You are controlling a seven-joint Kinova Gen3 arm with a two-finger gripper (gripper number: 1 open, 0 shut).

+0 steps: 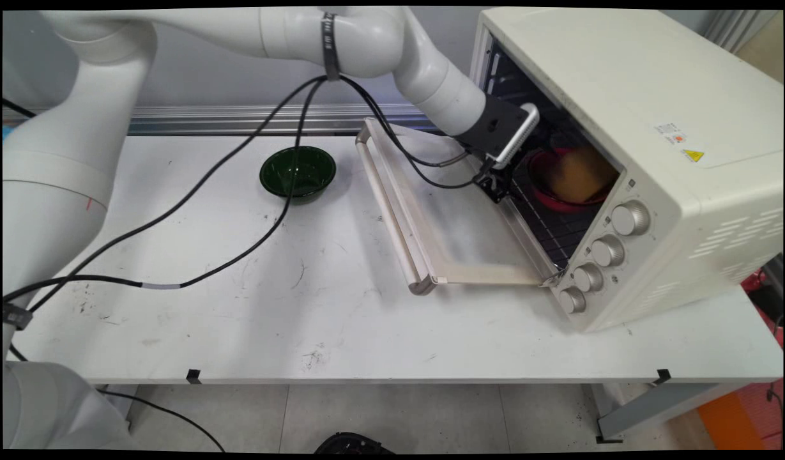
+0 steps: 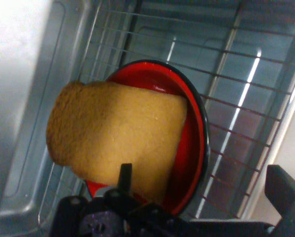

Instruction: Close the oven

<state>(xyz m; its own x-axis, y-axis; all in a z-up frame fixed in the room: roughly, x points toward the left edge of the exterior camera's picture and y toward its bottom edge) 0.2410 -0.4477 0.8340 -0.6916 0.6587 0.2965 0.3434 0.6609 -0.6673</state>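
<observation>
Slice of toast (image 2: 112,133) lies in a red bowl (image 2: 194,143), overhanging the rim on one side since it is wider than the bowl. Bowl sits on the wire rack (image 2: 236,98) inside the cream toaster oven (image 1: 654,128), which stands at the table's right end toward the far edge.

Gripper (image 1: 494,185) is at the oven mouth, pointed in at the bowl, just short of it. In the hand view one finger (image 2: 125,175) rises in front of the toast and the other (image 2: 285,190) stands well off to the side, so the gripper is open, holding nothing. No clear contact with bowl or toast.

Oven door (image 1: 430,211) is folded down flat over the table (image 1: 303,319), which leaves the opening free for the arm.

Green bowl (image 1: 297,172) sits apart, near the far edge around the middle, under hanging black cables (image 1: 239,153).
</observation>
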